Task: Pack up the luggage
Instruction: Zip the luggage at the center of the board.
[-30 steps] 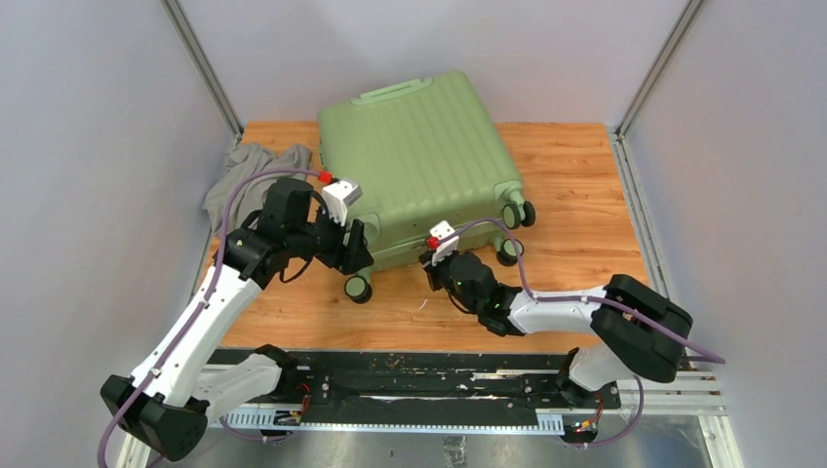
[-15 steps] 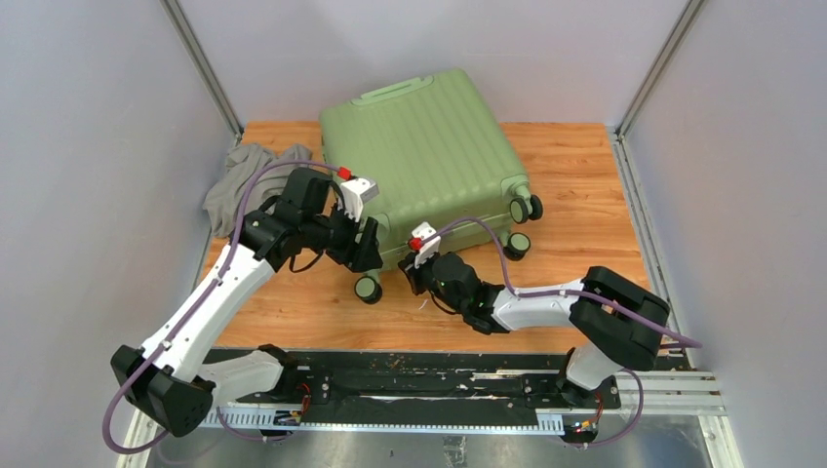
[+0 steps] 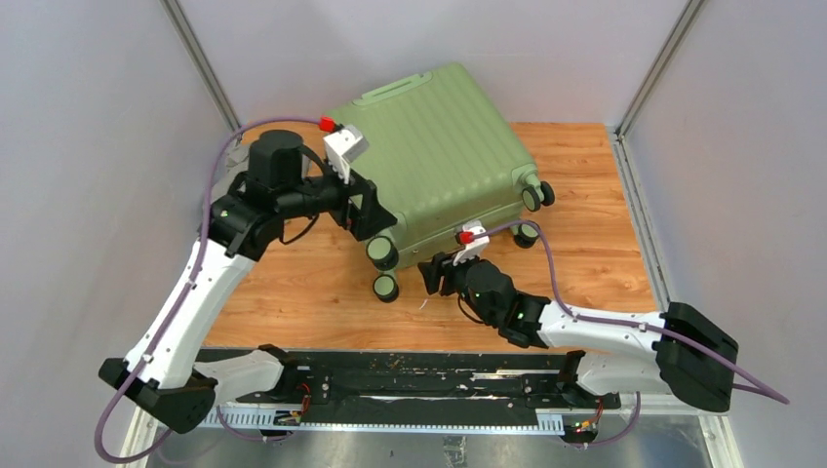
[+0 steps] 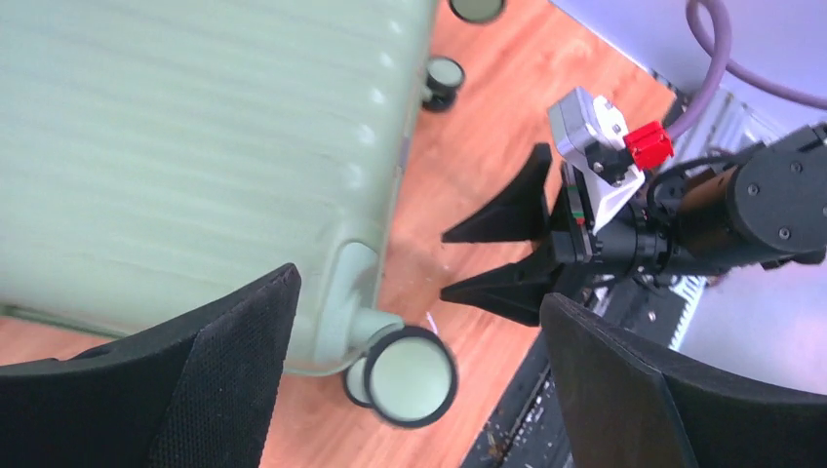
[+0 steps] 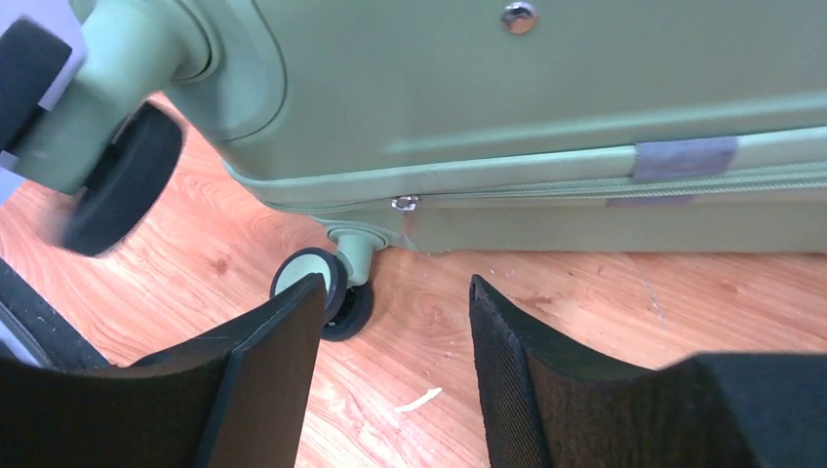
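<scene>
The luggage is a large light-green ribbed suitcase, shut and lying askew on the wooden table. My left gripper stands wide open at its near left corner. In the left wrist view the corner wheel sits between the fingers of the left gripper, and the shell fills the left. My right gripper is open and empty, low over the table just before the near side. The right wrist view shows the luggage, its zip seam and a wheel beyond the right gripper.
Grey walls and metal corner posts close in the table on three sides. The black rail with the arm bases runs along the near edge. A small white scrap lies on the wood under my right gripper.
The luggage has swung counter-clockwise, its wheeled end moving right and back. My left arm rose toward the back and opened wider. My right gripper opened and stayed roughly in place by the near side.
</scene>
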Robot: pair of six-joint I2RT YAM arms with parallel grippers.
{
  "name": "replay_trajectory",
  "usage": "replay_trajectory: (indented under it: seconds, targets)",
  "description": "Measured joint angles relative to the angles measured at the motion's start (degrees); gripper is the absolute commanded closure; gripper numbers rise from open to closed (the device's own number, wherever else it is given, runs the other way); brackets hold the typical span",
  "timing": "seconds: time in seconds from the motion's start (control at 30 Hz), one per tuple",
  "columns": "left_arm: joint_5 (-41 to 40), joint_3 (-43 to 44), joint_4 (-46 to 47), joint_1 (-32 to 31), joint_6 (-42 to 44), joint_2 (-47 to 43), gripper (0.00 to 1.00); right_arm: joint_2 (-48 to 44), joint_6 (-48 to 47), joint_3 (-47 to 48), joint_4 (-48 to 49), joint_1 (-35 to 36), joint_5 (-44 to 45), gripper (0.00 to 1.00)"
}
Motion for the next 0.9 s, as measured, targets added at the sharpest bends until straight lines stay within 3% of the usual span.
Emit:
replay_trajectory:
  seconds: [0.17,0.43,0.73,0.9]
  targets:
    - [-0.7,6.6,-3.3,7.1,1.9,-0.3,0.00,0.7,4.2,5.2,-9.7,0.5,1.7,0.39]
    - [-0.8,8.8,-7.2,21.8,3.8,1.3,0.00,15.4,5.0,20.5,-18.4,6.7,-0.2,0.39]
    - [-1.8,3.6,-8.7,25.2,5.8,-0.4,0.00,26.9,2.5,26.6,-17.5,9.2,0.4,0.41]
    - [-3.2,1.6,-9.0,25.5,7.0,-2.1,0.00,33.0,1.0,31.7,-15.6,9.2,3.7,0.54]
